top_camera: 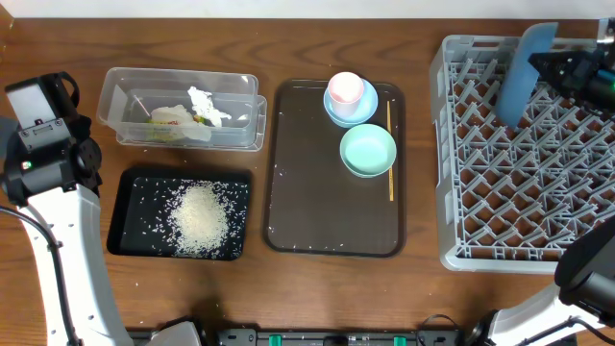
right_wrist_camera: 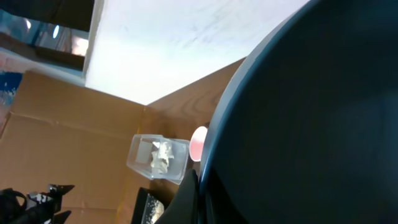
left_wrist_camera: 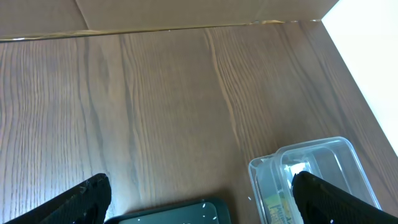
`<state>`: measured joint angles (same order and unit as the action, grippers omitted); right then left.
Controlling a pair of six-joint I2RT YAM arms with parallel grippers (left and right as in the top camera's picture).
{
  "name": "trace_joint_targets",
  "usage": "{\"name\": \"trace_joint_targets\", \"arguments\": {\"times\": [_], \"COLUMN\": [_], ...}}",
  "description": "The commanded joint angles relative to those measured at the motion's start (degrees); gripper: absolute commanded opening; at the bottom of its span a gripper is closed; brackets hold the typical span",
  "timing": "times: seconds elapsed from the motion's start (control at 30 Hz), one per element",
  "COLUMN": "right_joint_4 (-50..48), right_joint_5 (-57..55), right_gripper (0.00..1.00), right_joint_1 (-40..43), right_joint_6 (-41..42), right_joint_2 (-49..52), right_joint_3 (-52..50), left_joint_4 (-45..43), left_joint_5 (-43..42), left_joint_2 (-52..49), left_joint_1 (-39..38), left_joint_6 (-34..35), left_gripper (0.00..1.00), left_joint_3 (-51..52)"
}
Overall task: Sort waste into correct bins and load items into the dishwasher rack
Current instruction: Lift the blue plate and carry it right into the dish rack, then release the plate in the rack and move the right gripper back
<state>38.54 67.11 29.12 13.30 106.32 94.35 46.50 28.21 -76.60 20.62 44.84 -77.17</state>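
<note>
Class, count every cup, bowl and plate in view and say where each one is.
4. Pink cup sits in the pale-blue small bowl on the brown tray; mint-green bowl beside them; blue plate in the right gripper at the rack. None looks hidden.

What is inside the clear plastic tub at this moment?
Inside the clear tub lie crumpled white tissue and a yellow-green wrapper. The tub floor directly beneath them is covered, so anything under them cannot be seen.

The right hand holds the blue plate on its edge over the far side of the grey rack.
</note>
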Motion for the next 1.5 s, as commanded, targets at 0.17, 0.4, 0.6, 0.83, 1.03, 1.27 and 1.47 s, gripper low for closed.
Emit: {"name": "trace_joint_targets", "arguments": {"times": [0.17, 0.4, 0.6, 0.83, 1.03, 1.27, 1.47], "right_joint_4": [-3.26, -14.95, -14.47, -8.72, -5.62, -5.51, -8.33], "right_joint_5": [6.43, 12.79, 12.46, 12.37, 12.41, 11.28, 10.71], "right_gripper": [0.01, 0.01, 0.01, 0.01, 0.01, 0.01, 0.01], "right_joint_1": [6.51, 12.63, 17.18, 19.08, 18.21, 18.05, 18.14], "right_joint_6": [4.9, 16.59, 17.07, 12.44, 11.32, 10.19, 8.04], "right_joint_2": [-1.11, -1.11, -1.11, -1.09, -0.9, -0.87, -0.87], "right_joint_3": [2.32, 2.32, 2.29, 2.27, 1.92, -2.67, -8.96], "left_joint_4": [0.2, 0.2, 0.2, 0.2, 0.2, 0.2, 0.2], "left_joint_5": [0.09, 0.09, 0.09, 0.09, 0.09, 0.09, 0.09], "left_joint_2": [-0.13, -0.13, -0.13, -0.13, -0.13, -0.13, -0.13], "left_joint_1": [0.26, 0.26, 0.26, 0.26, 0.26, 0.26, 0.26], "left_joint_6": [0.26, 0.26, 0.26, 0.26, 0.24, 0.26, 0.24], "left_gripper": [0.95, 0.95, 0.95, 0.95, 0.95, 0.95, 0.95], "left_joint_3": [-0.2, -0.2, -0.2, -0.2, -0.2, -0.2, -0.2]}}
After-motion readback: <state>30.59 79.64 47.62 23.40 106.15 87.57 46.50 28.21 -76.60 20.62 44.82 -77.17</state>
